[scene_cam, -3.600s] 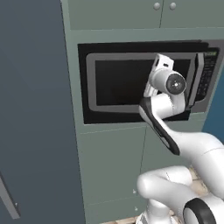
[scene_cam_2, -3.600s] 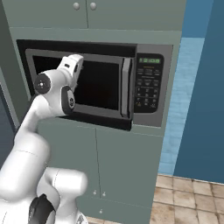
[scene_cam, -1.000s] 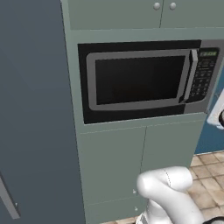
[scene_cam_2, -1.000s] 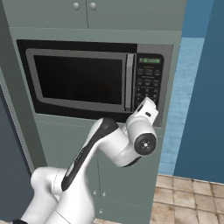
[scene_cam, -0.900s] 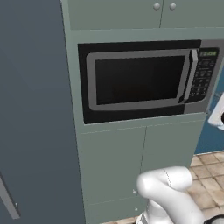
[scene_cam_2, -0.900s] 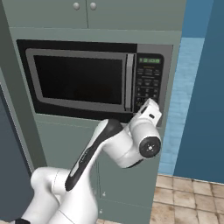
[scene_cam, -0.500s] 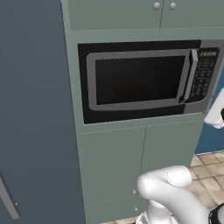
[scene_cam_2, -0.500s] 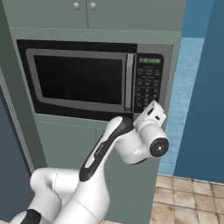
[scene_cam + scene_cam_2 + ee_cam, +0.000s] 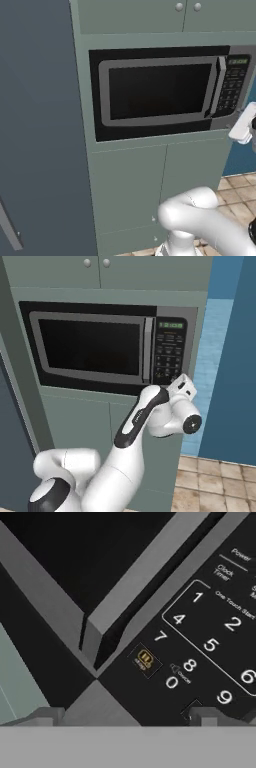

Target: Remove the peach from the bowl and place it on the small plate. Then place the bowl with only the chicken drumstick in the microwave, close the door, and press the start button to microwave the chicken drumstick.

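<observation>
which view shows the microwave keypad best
The hand view: the keypad is close up, with its digits and labels readable, beside the lower end of the door handle. The right base view shows the whole keypad small, the arm just below it. The left base view shows it small, at an angle.

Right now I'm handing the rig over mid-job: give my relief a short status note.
Gripper: open, holding nothing, close to the lower right of the keypad.
Microwave: door shut.
Bowl, drumstick, peach, plate: can't be checked from here.
Done: door closed.
Left: press start; the hand has yet to touch the panel.
</observation>
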